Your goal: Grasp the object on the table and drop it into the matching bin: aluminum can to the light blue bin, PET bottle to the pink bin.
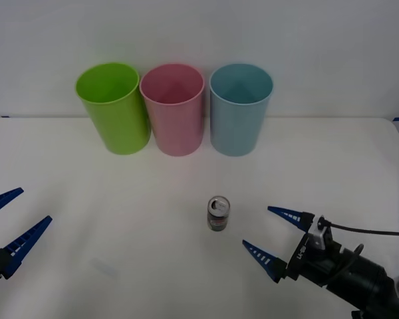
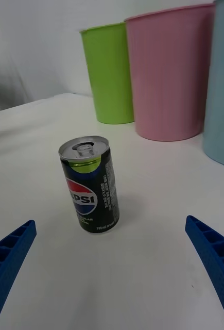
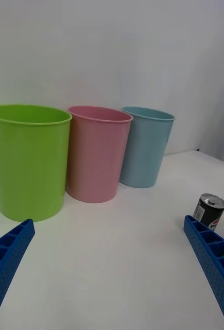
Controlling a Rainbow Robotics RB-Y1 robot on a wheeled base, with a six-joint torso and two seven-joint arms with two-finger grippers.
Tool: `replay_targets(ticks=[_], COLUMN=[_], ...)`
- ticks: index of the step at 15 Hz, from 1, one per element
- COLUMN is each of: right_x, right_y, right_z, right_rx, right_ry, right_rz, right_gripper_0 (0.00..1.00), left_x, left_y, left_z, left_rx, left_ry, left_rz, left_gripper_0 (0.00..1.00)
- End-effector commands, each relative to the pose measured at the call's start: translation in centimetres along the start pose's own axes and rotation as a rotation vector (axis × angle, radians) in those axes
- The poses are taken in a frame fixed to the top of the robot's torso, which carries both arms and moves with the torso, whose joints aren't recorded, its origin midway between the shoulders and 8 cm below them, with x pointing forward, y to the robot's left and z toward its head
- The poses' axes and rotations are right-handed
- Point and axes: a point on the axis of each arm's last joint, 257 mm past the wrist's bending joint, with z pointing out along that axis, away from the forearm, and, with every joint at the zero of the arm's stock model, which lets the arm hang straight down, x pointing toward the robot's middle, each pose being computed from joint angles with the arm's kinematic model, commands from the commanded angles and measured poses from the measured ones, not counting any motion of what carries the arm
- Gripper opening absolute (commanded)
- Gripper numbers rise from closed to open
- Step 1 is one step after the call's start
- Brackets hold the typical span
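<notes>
Aluminum can [image 1: 219, 213] stands upright mid-bench [image 1: 86, 219]; our right end effector [image 1: 274, 234] sits beside it, spread wide, empty. An off-centre approach risks toppling it, we judge.

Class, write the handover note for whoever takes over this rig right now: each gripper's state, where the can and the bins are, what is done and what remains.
Right gripper: open, low over the table, aimed at the aluminum can, not touching it.
Left gripper: open, idle at the table's left edge.
The can stands upright mid-table, pull-tab up.
Bins stand in a row at the back: lime green bin, pink bin, light blue bin on the right.
Done: nothing grasped yet.
Left: close on the can, lift it, drop it into the light blue bin.
</notes>
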Motion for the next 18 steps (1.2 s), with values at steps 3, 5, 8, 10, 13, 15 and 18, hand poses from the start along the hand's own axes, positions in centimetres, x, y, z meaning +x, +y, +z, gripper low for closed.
replay_targets(ticks=[3,5,8,10,13,15,18], right_x=[0.3,0.3,0.3,0.4,0.5,0.5,0.9], right_y=[1.0,1.2,1.3,1.6,2.0,2.2,2.2], right_z=[3.0,4.2,5.7,6.6,7.8,8.6,10.1], right_rx=[0.012,0.021,0.038,0.046,0.055,0.057,0.048], right_ry=[0.01,0.012,0.02,0.025,0.035,0.04,0.044], right_rz=[-0.011,-0.019,-0.034,-0.039,-0.042,-0.048,-0.043], right_gripper_0=[1.0,1.0,1.0,1.0,1.0,1.0,1.0], left_x=[0.0,0.0,0.0,0.0,0.0,0.0,0.0], left_y=[0.0,0.0,0.0,0.0,0.0,0.0,0.0], left_z=[0.0,0.0,0.0,0.0,0.0,0.0,0.0], left_rx=[0.0,0.0,0.0,0.0,0.0,0.0,0.0], left_ry=[0.0,0.0,0.0,0.0,0.0,0.0,0.0], left_rz=[0.0,0.0,0.0,0.0,0.0,0.0,0.0], left_gripper_0=[1.0,1.0,1.0,1.0,1.0,1.0,1.0])
